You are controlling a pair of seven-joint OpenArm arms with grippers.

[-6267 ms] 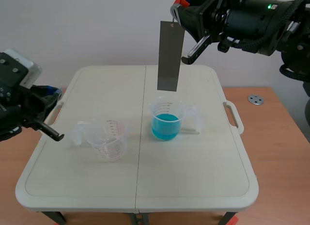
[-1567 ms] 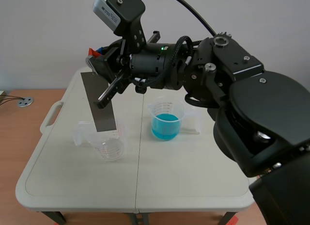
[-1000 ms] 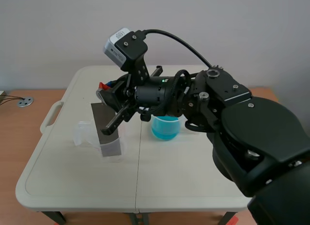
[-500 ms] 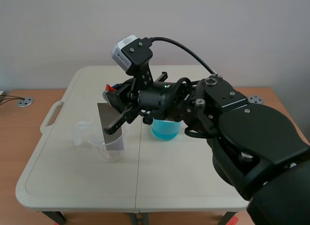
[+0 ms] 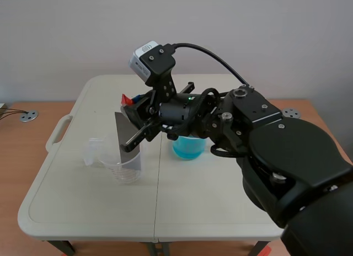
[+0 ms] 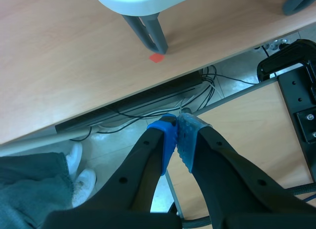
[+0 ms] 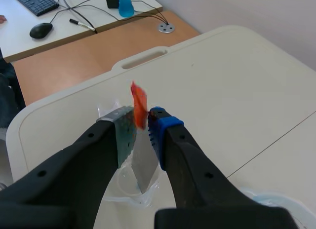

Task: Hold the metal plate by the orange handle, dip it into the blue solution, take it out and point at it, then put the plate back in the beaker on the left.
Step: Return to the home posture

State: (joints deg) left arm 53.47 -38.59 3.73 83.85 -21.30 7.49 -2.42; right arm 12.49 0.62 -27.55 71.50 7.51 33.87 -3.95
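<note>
Plain pale wall behind, a wooden desk below, and on it a white folding table [image 5: 220,212] with a seam down its middle. Near the table's centre, just right of the seam, a clear beaker of blue solution [image 5: 187,148]. Toward the left edge, an empty clear beaker [image 5: 118,170] with its handle turned to that edge. Across the table from the right edge and over the blue beaker, the right arm, ending above the empty beaker. Right gripper [image 7: 140,121] narrowly parted and opening to let go of the orange handle [image 7: 138,103], its tab poking up between the pads. Below the handle, the grey metal plate [image 5: 123,129], tilted, its lower end down inside the empty beaker; cannot tell whether touching the bottom. Left gripper [image 6: 177,136] outside the scene view, out past the desk's edge and pointing toward the floor, blue and grey-green pads pressed together on nothing. Ahead of it, a grey table leg [image 6: 148,34] beside an orange-red tape mark [image 6: 157,57], a tangle of cables [image 6: 148,103] under the desk, and a person's white shoes [image 6: 84,177]. On the desk, a small metal disc [image 5: 28,117] off the table's left edge and another [image 5: 290,113] off its right edge. On a separate white desk beyond, a keyboard [image 7: 34,1] and a mouse [image 7: 40,30].
</note>
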